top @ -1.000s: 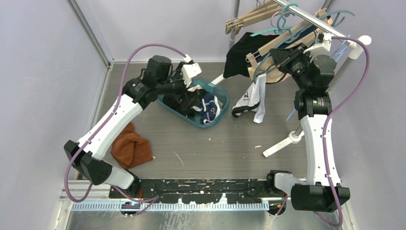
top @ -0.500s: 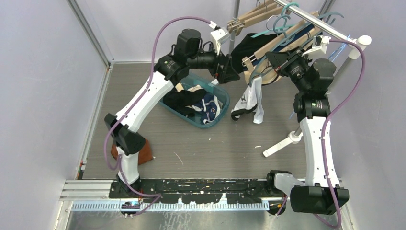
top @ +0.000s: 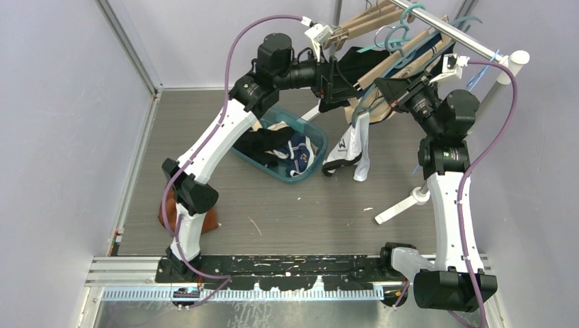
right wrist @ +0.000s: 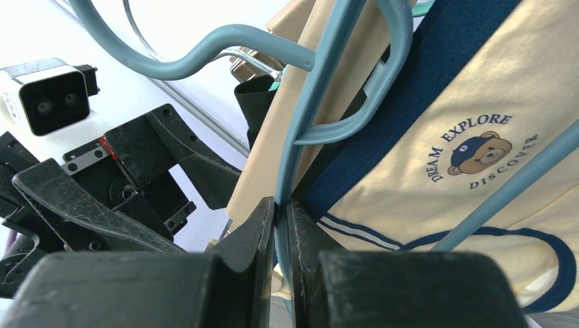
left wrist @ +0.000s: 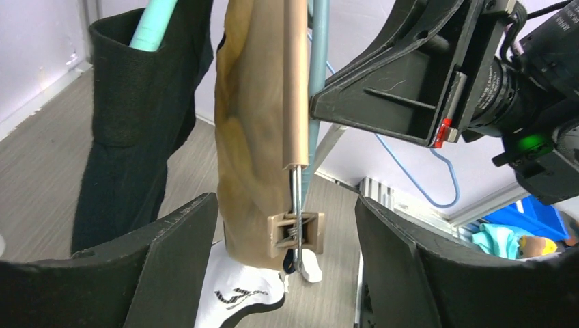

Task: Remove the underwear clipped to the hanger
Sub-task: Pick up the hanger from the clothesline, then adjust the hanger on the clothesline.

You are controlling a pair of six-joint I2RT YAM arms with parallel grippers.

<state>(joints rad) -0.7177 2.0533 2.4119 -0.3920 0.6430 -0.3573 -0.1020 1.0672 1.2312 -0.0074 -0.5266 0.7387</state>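
Tan underwear [left wrist: 249, 137] hangs from a tan hanger bar [left wrist: 295, 82], pinched by a tan clip [left wrist: 295, 232]. White underwear with black trim [left wrist: 235, 301] dangles below it and also shows in the top view [top: 347, 147]. My left gripper [left wrist: 285, 212] is open, one finger on each side of the clip without touching it; it shows in the top view [top: 341, 80]. My right gripper [right wrist: 281, 212] is shut on a teal hanger [right wrist: 321, 89] and sits at the rack in the top view [top: 384, 87].
A teal basket [top: 318, 161] with clothes sits on the floor under my left arm. A brown cloth [top: 209, 223] lies at the left. The rack rail [top: 444, 27] carries several hangers, a black garment [left wrist: 130, 123] and a cream-and-navy bear shirt [right wrist: 478, 137].
My left arm has risen from the basket up to the rack, and its open jaws now flank the clip. The right gripper and the hanging underwear have shifted slightly left.
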